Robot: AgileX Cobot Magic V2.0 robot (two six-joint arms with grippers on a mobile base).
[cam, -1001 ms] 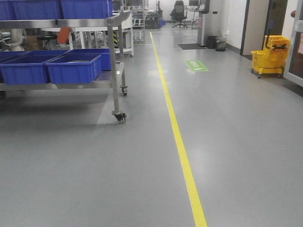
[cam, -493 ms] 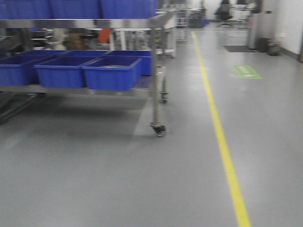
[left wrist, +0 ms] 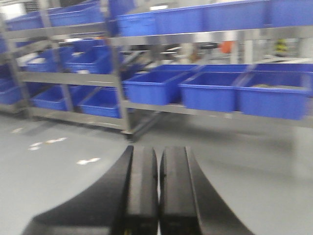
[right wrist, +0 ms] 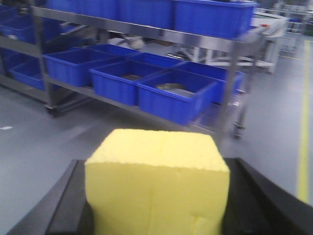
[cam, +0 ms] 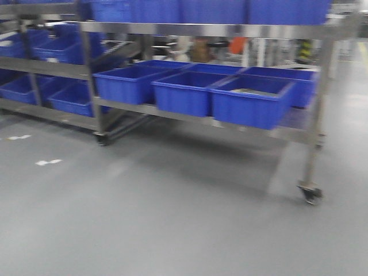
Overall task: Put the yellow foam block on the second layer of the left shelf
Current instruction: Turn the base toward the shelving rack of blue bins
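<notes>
Between the black fingers of the right gripper [right wrist: 157, 164]: the yellow foam block [right wrist: 156, 191] is pinched on its left and right faces; its top face is grainy with a faint seam.
Block's place: in front of the steel rack [right wrist: 146, 30], well apart from it and not on any level.
Left gripper [left wrist: 158, 161]: its two black fingers are nearly closed with nothing between them, facing the steel rack from over the floor.
Grey floor [cam: 172, 218]: bare in front of the steel rack, with small white marks [cam: 48, 163] toward its left end.
Yellow floor line [right wrist: 304, 147]: runs along the floor to the right of the steel rack.
Caster [cam: 310, 194]: under the steel rack's front right post.
Blue bins [cam: 253, 100]: three stand side by side along the front of the steel rack's lower level, touching or nearly so, with more behind; the rightmost holds something pale, too blurred to name.
Upper bins [cam: 213, 10]: a row of blue bins on the steel rack's top level.
Second rack [cam: 34, 63]: just left of the steel rack, also loaded with blue bins.
</notes>
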